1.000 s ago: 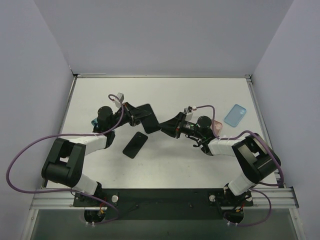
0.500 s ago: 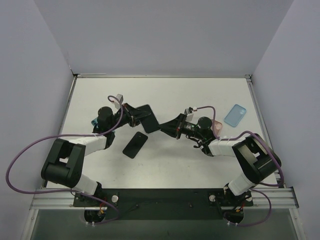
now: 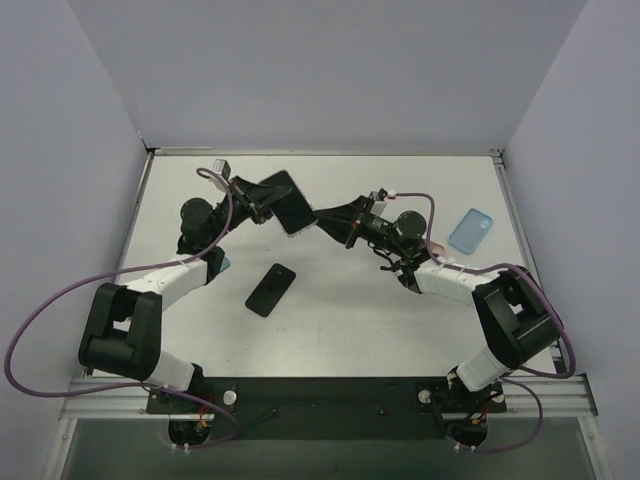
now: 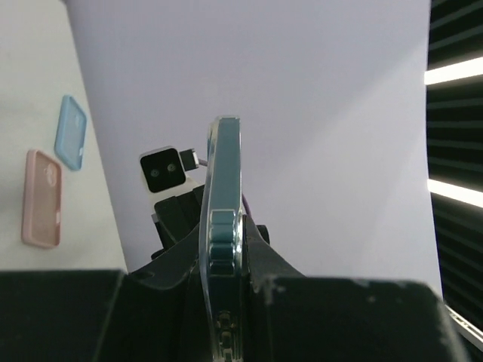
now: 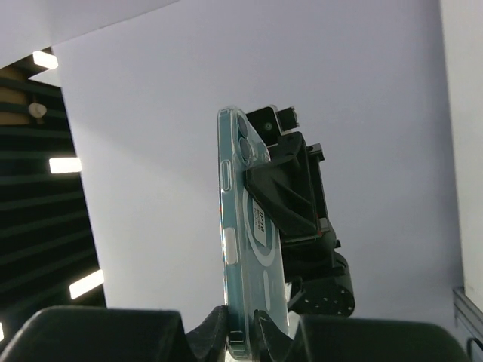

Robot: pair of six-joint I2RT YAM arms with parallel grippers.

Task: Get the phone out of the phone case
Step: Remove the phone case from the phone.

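Clamping opposite ends of the clear phone case (image 5: 260, 241), both pairs of jaws are seen closed: the right gripper (image 5: 243, 332) is pinched onto one end, the left gripper (image 4: 225, 302) onto the other. The phone (image 3: 285, 200) is judged to be seated inside, and the case is held on edge in the air between the arms, above the table (image 3: 350, 330). Separation is the step in hand; next, a case edge must be peeled back while the other end is held firm. A black phone (image 3: 271, 289) lies bare on the table; a blue case (image 3: 470, 230) and a pink case (image 4: 41, 197) are judged empty
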